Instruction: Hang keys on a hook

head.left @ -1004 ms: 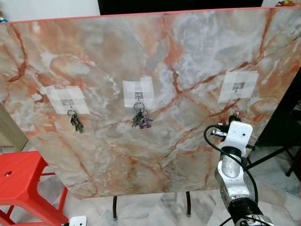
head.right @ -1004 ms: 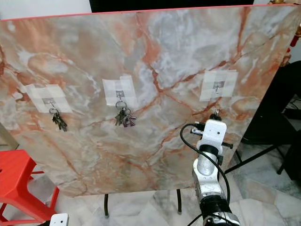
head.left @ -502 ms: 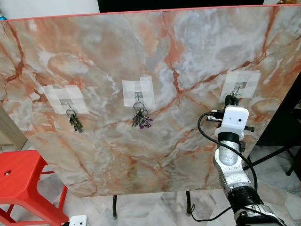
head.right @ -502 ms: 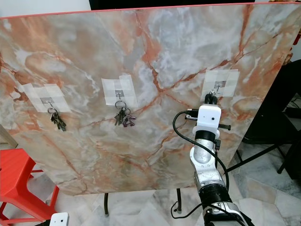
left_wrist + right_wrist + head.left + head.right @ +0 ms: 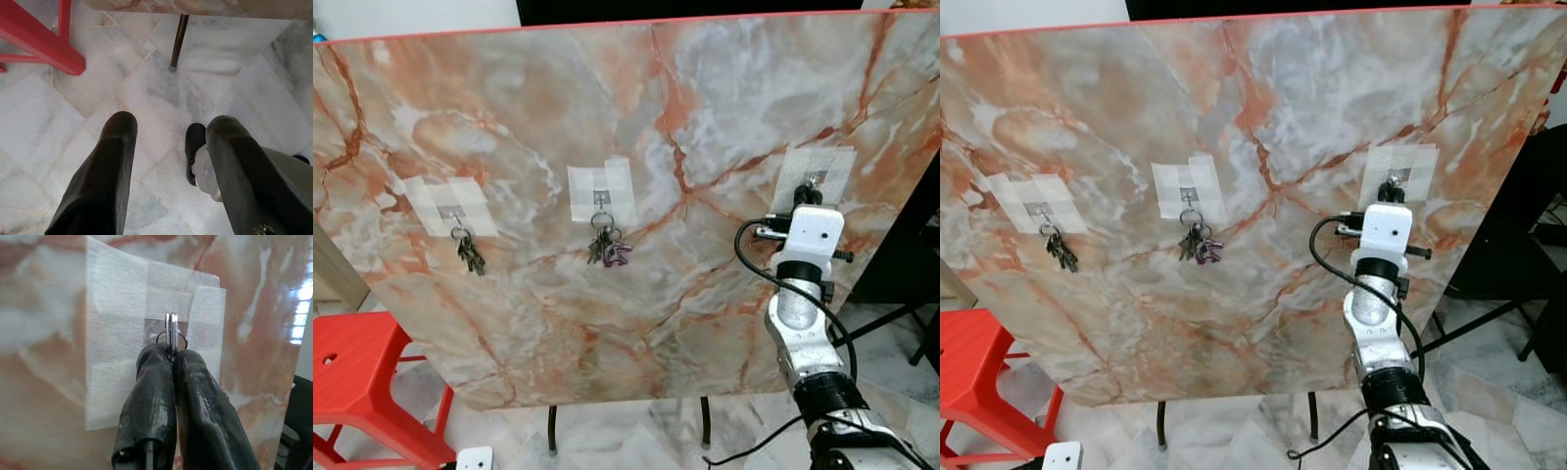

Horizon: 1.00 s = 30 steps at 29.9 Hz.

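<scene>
A marble board (image 5: 636, 117) stands tilted before me with three taped hooks. The left hook holds a key bunch (image 5: 469, 254), and the middle hook holds another bunch (image 5: 608, 248). My right arm is raised to the right hook (image 5: 814, 180). In the right wrist view my right gripper (image 5: 169, 351) is shut on a set of keys (image 5: 170, 328), whose ring (image 5: 182, 337) lies against the hook's taped patch (image 5: 122, 357). I cannot tell whether the ring is over the hook. My left gripper (image 5: 172, 123) hangs open above the floor with nothing between its fingers.
A red stool (image 5: 352, 372) stands at the lower left, beside the board. Thin dark legs (image 5: 551, 431) hold the board up over the marble floor (image 5: 146, 88). A black stand (image 5: 901, 313) is at the right edge.
My right arm has risen along the board, carrying the keys from below the right hook up to its taped patch. The two hung bunches have not moved.
</scene>
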Motion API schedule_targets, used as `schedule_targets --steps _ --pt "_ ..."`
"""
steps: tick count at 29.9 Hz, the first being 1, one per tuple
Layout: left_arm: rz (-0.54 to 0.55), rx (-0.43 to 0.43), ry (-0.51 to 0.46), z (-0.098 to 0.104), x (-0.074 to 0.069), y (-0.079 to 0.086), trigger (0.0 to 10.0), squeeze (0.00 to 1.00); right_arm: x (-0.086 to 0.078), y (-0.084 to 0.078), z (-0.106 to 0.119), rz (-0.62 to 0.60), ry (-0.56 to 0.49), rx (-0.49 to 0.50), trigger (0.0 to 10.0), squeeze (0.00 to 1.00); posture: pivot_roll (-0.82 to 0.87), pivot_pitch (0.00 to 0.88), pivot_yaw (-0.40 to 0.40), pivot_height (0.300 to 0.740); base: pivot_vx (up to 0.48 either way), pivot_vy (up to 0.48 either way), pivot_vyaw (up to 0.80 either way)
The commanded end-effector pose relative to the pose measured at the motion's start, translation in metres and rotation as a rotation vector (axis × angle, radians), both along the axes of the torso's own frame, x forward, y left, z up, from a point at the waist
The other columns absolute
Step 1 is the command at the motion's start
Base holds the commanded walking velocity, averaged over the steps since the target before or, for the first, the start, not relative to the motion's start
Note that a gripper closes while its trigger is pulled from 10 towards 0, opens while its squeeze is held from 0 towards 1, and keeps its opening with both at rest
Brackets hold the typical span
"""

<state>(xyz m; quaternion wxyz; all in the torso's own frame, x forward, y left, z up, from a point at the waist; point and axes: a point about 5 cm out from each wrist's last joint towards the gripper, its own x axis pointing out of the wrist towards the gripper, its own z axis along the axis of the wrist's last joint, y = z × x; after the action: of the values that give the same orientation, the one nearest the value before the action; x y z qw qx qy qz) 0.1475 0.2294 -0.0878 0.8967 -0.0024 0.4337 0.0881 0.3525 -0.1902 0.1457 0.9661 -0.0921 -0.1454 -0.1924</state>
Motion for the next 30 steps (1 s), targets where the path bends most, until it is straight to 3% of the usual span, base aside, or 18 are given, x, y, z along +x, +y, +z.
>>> schedule_targets --steps 1,19,30 --pt "-0.011 0.015 0.015 0.000 -0.001 0.002 10.0 0.00 0.003 -0.005 0.005 -0.026 0.000 0.023 10.0 0.00 0.04 0.000 0.043 0.740 0.000 0.000 0.00" --pt "-0.011 0.017 0.018 0.000 -0.001 0.002 10.0 0.00 0.005 -0.011 -0.004 -0.040 0.051 0.076 10.0 0.00 0.04 0.000 0.042 0.740 0.000 0.000 0.00" --pt "-0.012 0.017 0.015 0.000 -0.001 0.002 10.0 0.00 0.008 -0.008 -0.010 0.015 0.104 0.093 10.0 0.00 0.04 0.000 0.042 0.740 0.000 0.000 0.00"
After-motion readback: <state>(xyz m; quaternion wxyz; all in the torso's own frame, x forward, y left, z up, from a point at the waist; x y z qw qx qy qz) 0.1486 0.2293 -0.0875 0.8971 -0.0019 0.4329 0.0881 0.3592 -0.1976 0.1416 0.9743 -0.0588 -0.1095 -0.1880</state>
